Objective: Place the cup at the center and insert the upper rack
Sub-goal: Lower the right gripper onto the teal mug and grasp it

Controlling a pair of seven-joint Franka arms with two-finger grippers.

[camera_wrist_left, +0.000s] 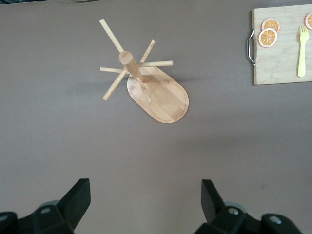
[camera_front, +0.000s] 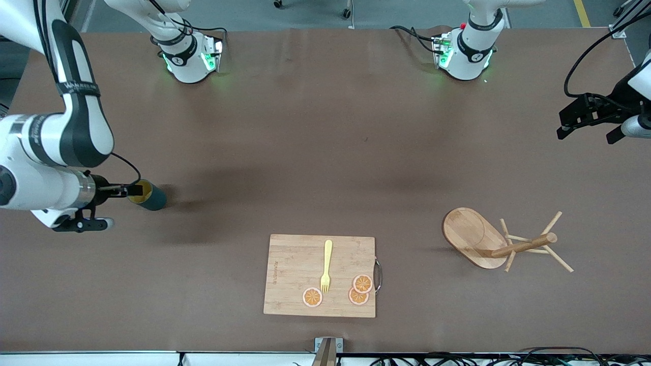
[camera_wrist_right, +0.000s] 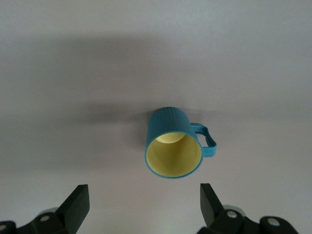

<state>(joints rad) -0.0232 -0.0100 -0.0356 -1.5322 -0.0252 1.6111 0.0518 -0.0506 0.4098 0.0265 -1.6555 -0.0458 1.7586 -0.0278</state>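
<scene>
Teal mug stood upright on the brown tabletop at the middle left of the front frame, toward the right arm's end; its mustard inside and small handle showed in the right wrist view; the right tool hung over it, fingers released and spread wide, touching nothing; the wooden mug tree stood at the lower right, toward the left arm's end, its pegs angled off the post; the left tool waited at the right edge, likewise released; near the lower centre lay a bamboo cutting board carrying a yellow fork and three orange slices.
</scene>
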